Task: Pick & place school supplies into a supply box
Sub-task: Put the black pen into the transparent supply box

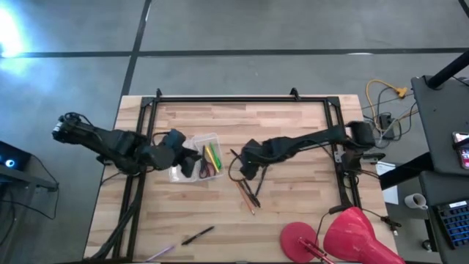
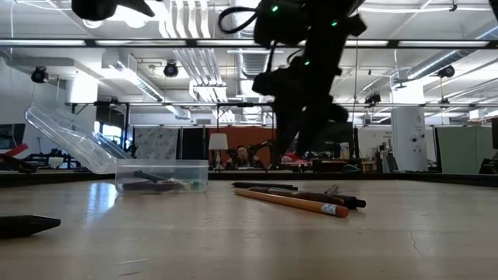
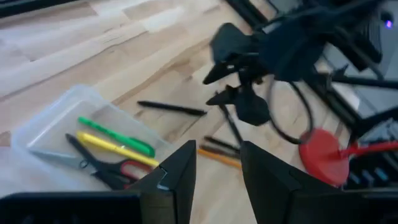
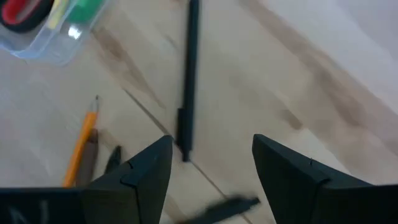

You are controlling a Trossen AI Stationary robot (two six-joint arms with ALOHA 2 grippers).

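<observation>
The right tool (image 1: 248,170) hangs spread and empty over the middle of the wooden worktop (image 1: 293,132), its two fingers (image 4: 146,171) straddling the near end of a black pen (image 4: 186,81) that lies flat beneath it. In the right wrist view the pen's long axis runs straight ahead from between the fingers, its far end reaching past the corner of the box (image 4: 43,46). An orange pencil (image 4: 81,146) lies just beside it on the worktop, with a dark pencil close along its side.

The clear box (image 1: 201,158) sits left of centre with its lid (image 2: 66,140) tipped back and open. Inside lie a green pen (image 3: 115,135) and a yellow pen (image 3: 115,148), side by side and parallel along the box's length, and red-handled scissors (image 3: 106,168) next to them. The left tool (image 3: 214,180) hovers by the box's left side, fingers parted and holding nothing.

Seen from above, a further black pen (image 1: 198,235) lies slantwise near the worktop's front edge, well apart from the box, and a pale pen (image 1: 160,253) lies close to that edge. A large red round object (image 1: 344,235) rests at the front right corner.
</observation>
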